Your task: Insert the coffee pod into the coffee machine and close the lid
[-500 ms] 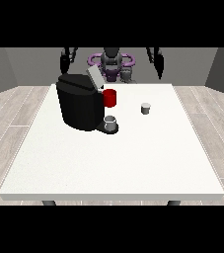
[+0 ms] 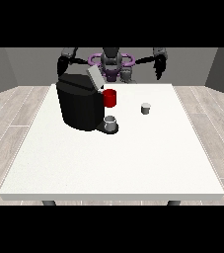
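Meanwhile little has shifted since the earlier frame — the coffee pod [image 2: 145, 108] still sits on the white table [image 2: 133, 163], well apart from the coffee machine [image 2: 80, 105], whose lid [image 2: 94, 77] stays tilted up. Both hands — one at the view's left [image 2: 62, 65], one at the view's right [image 2: 159, 64] — remain raised by the robot; whether their fingers are apart I cannot tell.

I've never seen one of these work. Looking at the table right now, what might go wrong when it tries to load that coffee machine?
The small grey coffee pod stands alone on the white table, apart from both raised black hands; being small, it might tip or roll when grasped. The red cup-like part and the grey cup crowd the front of the black coffee machine, so a reaching arm could bump them. The raised grey lid could get knocked shut early.
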You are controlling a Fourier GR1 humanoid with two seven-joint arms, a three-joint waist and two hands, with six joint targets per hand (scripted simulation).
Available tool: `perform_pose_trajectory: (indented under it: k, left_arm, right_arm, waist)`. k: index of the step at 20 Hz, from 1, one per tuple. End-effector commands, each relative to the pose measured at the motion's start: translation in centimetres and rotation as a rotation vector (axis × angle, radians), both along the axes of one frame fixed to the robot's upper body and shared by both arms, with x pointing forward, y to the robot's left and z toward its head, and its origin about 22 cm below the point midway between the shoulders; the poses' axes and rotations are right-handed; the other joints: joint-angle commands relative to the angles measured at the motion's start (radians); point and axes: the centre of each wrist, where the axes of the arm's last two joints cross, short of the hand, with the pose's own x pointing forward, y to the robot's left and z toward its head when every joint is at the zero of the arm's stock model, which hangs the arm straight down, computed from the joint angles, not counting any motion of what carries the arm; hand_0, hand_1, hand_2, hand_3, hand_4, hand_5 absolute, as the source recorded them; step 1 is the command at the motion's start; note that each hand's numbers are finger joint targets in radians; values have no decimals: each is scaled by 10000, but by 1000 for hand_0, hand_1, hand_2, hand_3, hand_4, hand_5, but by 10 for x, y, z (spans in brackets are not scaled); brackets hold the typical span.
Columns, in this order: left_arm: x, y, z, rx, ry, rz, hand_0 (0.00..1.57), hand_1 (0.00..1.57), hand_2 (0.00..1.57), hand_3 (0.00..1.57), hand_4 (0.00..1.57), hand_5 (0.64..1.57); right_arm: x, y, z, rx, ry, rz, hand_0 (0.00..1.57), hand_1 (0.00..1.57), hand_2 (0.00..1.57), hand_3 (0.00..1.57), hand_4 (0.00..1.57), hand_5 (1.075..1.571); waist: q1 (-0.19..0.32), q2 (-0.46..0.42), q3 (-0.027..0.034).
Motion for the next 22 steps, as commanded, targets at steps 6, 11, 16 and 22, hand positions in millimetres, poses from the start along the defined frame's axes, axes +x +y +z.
perform_pose_trajectory:
  k: [6,11,16,22]
  left_arm:
    - [54,61,44,2006,516,393,0,0,0,0,0,1571]
    - [80,67,64,3167,641,419,0,0,0,0,0,1571]
    - [93,67,51,3654,1165,374,0,0,0,0,0,1571]
    - [103,52,34,4611,1084,56,0,0,291,0,0,1571]
  right_arm:
    - [5,34,14,-762,-1174,346,0,0,0,0,0,1571]
    - [39,40,58,-520,-1621,526,0,0,0,0,0,1571]
    - [40,47,56,-646,-1523,533,0,0,0,0,0,1571]
    - [34,74,28,-146,-980,468,0,0,0,0,0,1571]
  waist:
    - [-1143,966,4]
    - [-1307,1869,3]
    - [-1564,2416,2]
    - [-1048,2360,6]
